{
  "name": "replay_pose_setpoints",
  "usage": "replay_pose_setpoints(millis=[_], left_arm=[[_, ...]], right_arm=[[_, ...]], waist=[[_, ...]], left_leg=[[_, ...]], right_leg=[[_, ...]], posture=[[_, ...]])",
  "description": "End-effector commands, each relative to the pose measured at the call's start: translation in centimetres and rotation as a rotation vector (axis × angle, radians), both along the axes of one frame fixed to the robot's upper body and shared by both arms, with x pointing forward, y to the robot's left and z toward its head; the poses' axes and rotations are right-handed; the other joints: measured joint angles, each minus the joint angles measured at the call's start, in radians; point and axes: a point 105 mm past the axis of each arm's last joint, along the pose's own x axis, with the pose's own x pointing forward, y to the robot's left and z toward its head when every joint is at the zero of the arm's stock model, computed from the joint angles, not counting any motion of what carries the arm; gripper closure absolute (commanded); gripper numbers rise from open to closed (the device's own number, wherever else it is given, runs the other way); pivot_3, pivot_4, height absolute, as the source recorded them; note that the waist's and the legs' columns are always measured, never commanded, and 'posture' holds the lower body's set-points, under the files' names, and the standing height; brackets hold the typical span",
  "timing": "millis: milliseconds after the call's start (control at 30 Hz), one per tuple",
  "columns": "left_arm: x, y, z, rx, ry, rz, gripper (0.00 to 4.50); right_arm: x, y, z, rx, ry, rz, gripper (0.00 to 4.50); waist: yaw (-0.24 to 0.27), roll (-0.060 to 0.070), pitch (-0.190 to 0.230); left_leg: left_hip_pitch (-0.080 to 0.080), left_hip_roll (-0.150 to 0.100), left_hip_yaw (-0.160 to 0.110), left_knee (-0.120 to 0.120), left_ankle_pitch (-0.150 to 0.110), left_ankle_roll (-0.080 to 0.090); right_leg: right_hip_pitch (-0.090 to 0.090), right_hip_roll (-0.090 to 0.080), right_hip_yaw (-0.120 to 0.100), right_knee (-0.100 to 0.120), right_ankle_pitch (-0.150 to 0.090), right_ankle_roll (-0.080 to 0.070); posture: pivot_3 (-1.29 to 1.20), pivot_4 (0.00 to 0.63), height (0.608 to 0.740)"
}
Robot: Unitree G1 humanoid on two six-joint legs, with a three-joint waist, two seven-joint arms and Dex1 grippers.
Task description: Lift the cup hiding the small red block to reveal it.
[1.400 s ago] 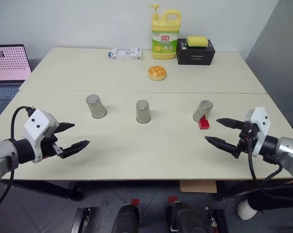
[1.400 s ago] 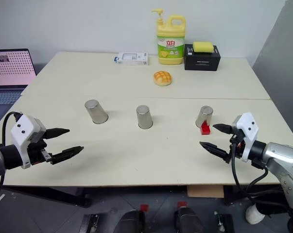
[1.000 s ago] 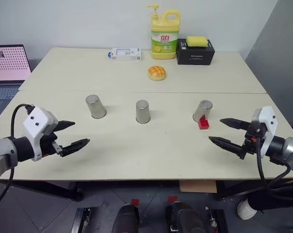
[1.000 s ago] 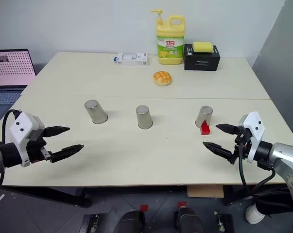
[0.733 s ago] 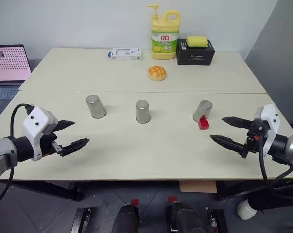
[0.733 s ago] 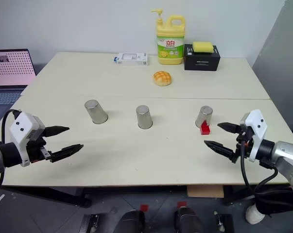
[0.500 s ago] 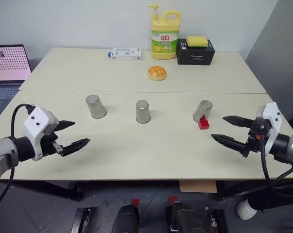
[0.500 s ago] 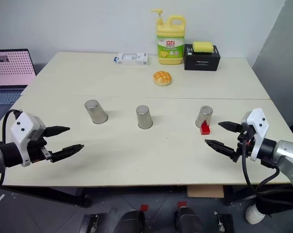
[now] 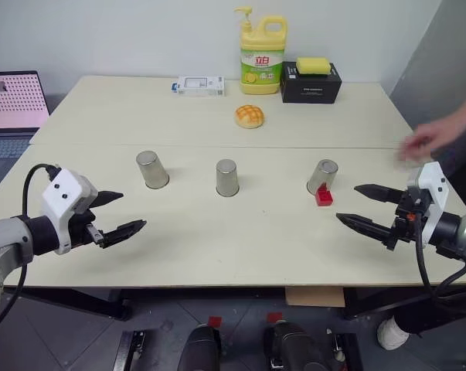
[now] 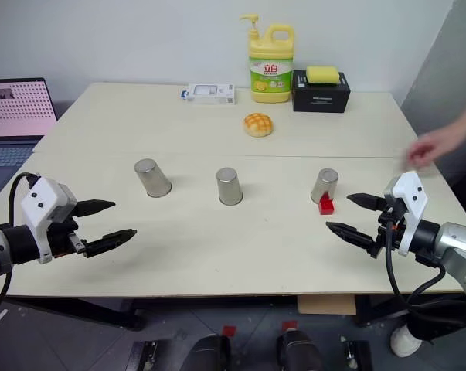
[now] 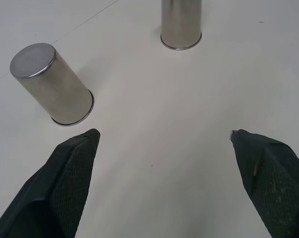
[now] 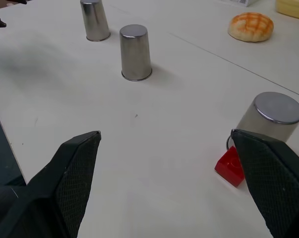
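1. The small red block (image 9: 324,196) lay in the open on the tabletop (image 9: 240,247), touching the foot of the right-hand cup (image 9: 322,176) on its near side; that cup stood mouth down, as did the middle cup (image 9: 227,177) and the left cup (image 9: 152,168).
2. Likely risk: since the block sat right against that cup, a careless reach could knock it away or tip the cup over onto it.
3. A person's hand (image 9: 427,139) was blurred above the tabletop's right edge, near the right arm; a swing there could strike it.
4. The right gripper (image 9: 357,205) hung just beside the block with its fingers spread wide, holding and touching nothing.
5. The left gripper (image 9: 118,211) hovered near the left cup, fingers equally wide apart and empty.
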Motion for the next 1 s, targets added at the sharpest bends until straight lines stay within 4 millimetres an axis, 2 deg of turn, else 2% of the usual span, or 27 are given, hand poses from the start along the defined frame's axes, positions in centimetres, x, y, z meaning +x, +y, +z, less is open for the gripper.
replay_pose_setpoints(millis=[33, 600, 1000], left_arm=[[-0.1, -0.3, 0.9, 0.036, -0.034, -0.014, 0.0], [0.1, -0.7, 0.9, 0.034, -0.037, -0.027, 0.0], [0.4, -1.0, 1.0, 0.034, -0.038, -0.044, 0.0]], right_arm=[[-0.1, 0.1, 0.6, -0.007, -0.044, 0.014, 0.04], [0.1, -0.7, -0.1, -0.041, -0.044, -0.01, 0.04], [-0.1, -1.9, -1.7, -0.098, 0.075, -0.059, 0.04]], waist=[[0.0, 0.0, 0.0], [0.0, 0.0, 0.0], [0.0, 0.0, 0.0]], left_leg=[[0.0, 0.0, 0.0, 0.0, 0.0, 0.0], [0.0, 0.0, 0.0, 0.0, 0.0, 0.0], [0.0, 0.0, 0.0, 0.0, 0.0, 0.0]], right_leg=[[0.0, 0.0, 0.0, 0.0, 0.0, 0.0], [0.0, 0.0, 0.0, 0.0, 0.0, 0.0], [0.0, 0.0, 0.0, 0.0, 0.0, 0.0]], posture=[[0.0, 0.15, 0.74], [0.0, 0.15, 0.74], [0.0, 0.15, 0.74]])
